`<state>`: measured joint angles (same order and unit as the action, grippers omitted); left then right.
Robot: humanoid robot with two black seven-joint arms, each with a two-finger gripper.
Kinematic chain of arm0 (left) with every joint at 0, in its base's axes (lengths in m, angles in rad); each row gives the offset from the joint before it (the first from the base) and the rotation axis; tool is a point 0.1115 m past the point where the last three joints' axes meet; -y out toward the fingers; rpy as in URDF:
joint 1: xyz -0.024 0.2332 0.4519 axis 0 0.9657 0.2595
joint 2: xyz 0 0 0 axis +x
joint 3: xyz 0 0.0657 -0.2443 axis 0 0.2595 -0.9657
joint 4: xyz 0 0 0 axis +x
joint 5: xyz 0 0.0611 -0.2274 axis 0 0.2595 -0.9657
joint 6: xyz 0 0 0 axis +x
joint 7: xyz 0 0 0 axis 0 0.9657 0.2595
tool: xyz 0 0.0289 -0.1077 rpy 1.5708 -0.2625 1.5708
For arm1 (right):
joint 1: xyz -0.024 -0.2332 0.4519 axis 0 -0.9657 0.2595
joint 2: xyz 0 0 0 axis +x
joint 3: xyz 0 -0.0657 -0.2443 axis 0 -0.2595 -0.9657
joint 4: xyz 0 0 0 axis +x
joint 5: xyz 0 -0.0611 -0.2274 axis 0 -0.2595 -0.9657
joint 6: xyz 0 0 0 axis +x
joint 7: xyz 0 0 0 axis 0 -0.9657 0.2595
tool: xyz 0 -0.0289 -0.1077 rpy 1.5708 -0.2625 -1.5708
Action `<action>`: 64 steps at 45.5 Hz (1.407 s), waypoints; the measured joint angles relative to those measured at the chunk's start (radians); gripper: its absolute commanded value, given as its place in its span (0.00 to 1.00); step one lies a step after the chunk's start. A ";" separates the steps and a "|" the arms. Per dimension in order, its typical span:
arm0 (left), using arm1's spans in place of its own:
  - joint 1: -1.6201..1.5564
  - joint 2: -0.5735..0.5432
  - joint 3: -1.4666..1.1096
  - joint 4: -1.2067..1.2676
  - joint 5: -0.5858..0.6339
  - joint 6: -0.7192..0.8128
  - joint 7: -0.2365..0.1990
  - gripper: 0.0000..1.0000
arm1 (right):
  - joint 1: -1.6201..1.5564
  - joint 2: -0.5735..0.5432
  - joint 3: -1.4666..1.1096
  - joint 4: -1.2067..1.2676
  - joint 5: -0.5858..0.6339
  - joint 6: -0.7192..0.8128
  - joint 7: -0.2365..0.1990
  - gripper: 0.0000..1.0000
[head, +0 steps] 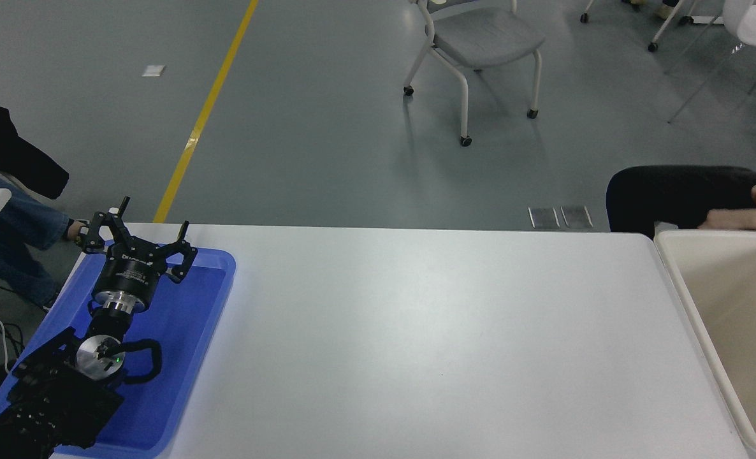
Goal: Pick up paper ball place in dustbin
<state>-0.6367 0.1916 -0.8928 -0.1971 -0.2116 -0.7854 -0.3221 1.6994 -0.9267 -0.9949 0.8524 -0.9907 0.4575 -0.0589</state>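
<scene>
We see only the left gripper (pixel 137 233), parked over the blue tray (pixel 187 357) at lower left, jaws spread wide and holding nothing. Right arm is out of frame. Paper ball isn't visible anywhere; dustbin (pixel 674 268) sits at the table's right edge, a person's hand (pixel 744 218) just behind it

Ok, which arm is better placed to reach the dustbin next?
Probably right: the dustbin sits at the table's right end, while the left gripper hangs open over the blue tray, far left. Right arm is out of view.
</scene>
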 measured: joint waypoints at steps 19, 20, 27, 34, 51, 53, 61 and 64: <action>0.000 0.001 0.000 0.000 0.000 0.000 0.000 1.00 | -0.592 0.102 0.359 -0.375 0.023 -0.246 0.023 0.00; 0.001 0.001 0.000 0.000 0.000 0.000 -0.001 1.00 | -0.622 0.113 0.379 -0.395 0.030 -0.253 0.023 0.00; 0.001 0.002 0.000 0.000 0.000 0.000 -0.002 1.00 | -0.792 0.204 0.492 -0.538 0.118 -0.286 0.025 0.00; 0.001 0.003 0.000 0.001 0.000 0.000 -0.002 1.00 | -0.892 0.289 0.544 -0.642 0.234 -0.301 0.026 0.00; 0.003 0.004 0.000 0.001 0.000 0.000 -0.002 1.00 | -0.989 0.379 0.647 -0.727 0.354 -0.313 0.026 0.00; 0.003 0.004 0.000 0.002 0.000 0.000 -0.002 1.00 | -0.994 0.385 0.658 -0.730 0.360 -0.314 0.026 0.00; 0.003 0.005 0.000 0.002 0.000 0.000 -0.002 1.00 | -1.004 0.401 0.684 -0.736 0.373 -0.315 0.026 0.56; 0.003 0.005 0.000 0.002 0.000 0.000 -0.002 1.00 | -1.006 0.403 0.692 -0.737 0.375 -0.315 0.026 0.75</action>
<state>-0.6336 0.1962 -0.8928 -0.1951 -0.2117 -0.7854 -0.3237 0.6935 -0.5232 -0.3031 0.1149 -0.6154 0.1422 -0.0333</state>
